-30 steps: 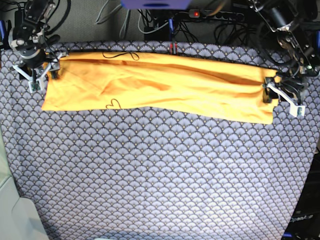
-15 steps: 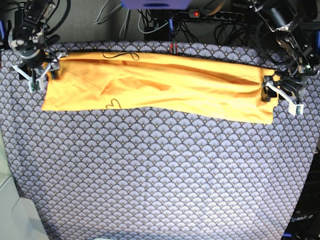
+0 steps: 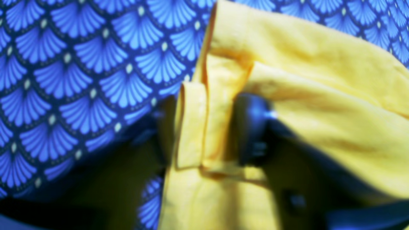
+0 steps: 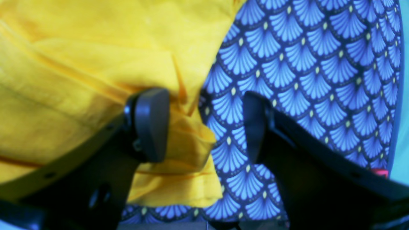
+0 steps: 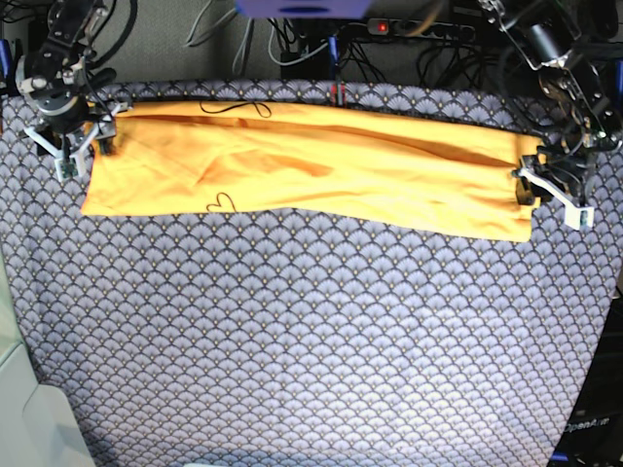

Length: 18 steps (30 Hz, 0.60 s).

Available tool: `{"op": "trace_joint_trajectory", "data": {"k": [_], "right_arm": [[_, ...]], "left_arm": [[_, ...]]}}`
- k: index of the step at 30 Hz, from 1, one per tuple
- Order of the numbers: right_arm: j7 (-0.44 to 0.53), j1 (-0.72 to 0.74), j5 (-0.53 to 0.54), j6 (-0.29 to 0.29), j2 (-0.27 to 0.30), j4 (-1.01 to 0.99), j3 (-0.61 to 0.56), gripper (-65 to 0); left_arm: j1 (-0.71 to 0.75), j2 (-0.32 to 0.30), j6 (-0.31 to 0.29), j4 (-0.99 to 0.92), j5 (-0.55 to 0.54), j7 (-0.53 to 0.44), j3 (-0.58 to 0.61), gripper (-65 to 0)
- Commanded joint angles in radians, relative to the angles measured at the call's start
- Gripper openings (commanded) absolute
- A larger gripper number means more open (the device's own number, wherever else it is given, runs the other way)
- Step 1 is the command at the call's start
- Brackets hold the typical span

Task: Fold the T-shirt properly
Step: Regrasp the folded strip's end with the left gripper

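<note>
The T-shirt (image 5: 311, 170) lay stretched in a long folded band across the far part of the surface (image 5: 311, 341), on its blue fan-patterned cloth, with a thin dark thread looping along its far edge. At one end, the left pincer (image 3: 207, 131) sat over a bunched hem; one dark pad pressed the yellow cloth, the other lay blurred in shadow behind the fold, and I could not tell whether the jaws had clamped. At the other end, the right pincer (image 4: 204, 124) stood wide open, one pad above the shirt's corner, the other over bare patterned cloth, nothing gripped. A power strip (image 5: 409, 27) and cables (image 5: 292, 44) lay beyond the far edge.
</note>
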Motion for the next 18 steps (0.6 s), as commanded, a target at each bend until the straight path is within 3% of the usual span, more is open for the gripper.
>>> {"op": "trace_joint_trajectory", "data": {"k": [1,4,11,15,18], "right_arm": [[0.015,0.003,0.001,-0.005,0.013,0.014,0.002,-27.7],[0.015,0.003,0.001,-0.005,0.013,0.014,0.002,-27.7],[0.015,0.003,0.001,-0.005,0.013,0.014,0.002,-27.7],[0.015,0.003,0.001,-0.005,0.013,0.016,0.002,-27.7],[0.015,0.003,-0.001,-0.005,0.013,0.017,0.002,-27.7]], "left_arm": [[0.000,-0.007,-0.002,0.003,0.016,0.030,0.000,-51.0],[0.000,-0.007,-0.002,0.003,0.016,0.031,0.000,-65.0],[0.005,-0.007,-0.002,0.036,0.016,0.037,0.000,-65.0],[0.008,0.007,-0.002,0.172,0.007,0.140,0.000,-65.0],[0.009,0.056,-0.002,0.303,0.013,0.205,0.000,-65.0]]}}
